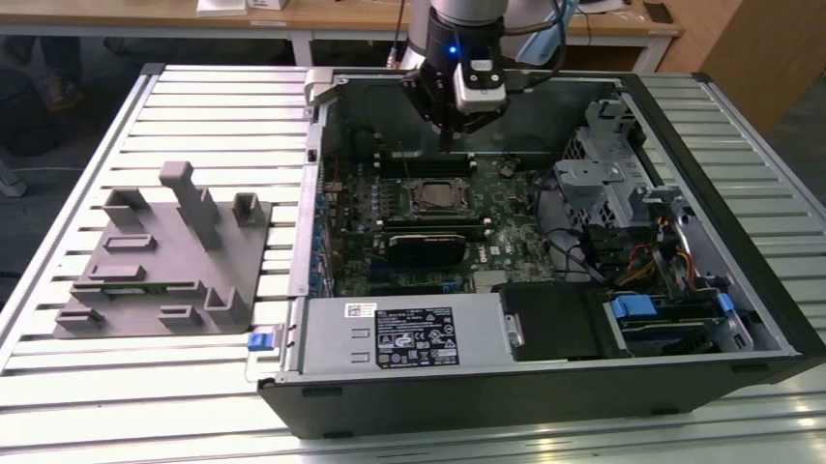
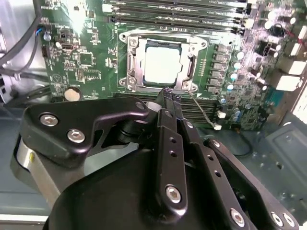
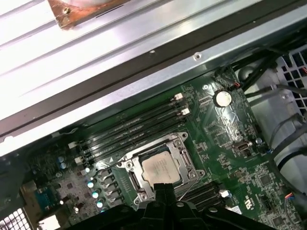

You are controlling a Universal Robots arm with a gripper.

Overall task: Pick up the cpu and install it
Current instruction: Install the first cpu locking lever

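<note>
I am watching the tool hanging inside the open computer case in the exterior view, over the far part of the motherboard, above and just behind the socket. In both wrist views its two fingers are pressing together at their tips with no gap between them, and they are holding nothing. The tool is hovering clear of the board rather than touching it.

The cpu is sitting flat in the socket, its silvery top facing up, framed by the metal bracket on all sides. In the first wrist view the cpu is lying just beyond the fingertips, with the rows of memory slots running beside the socket on one side.

The case is resting on a slatted metal bench. On the exterior view's left, right beside the case, a grey tray with upright pegs and pockets is lying on the bench. A blue-tabbed drive bay is showing in the case's near corner, on the exterior view's right.
</note>
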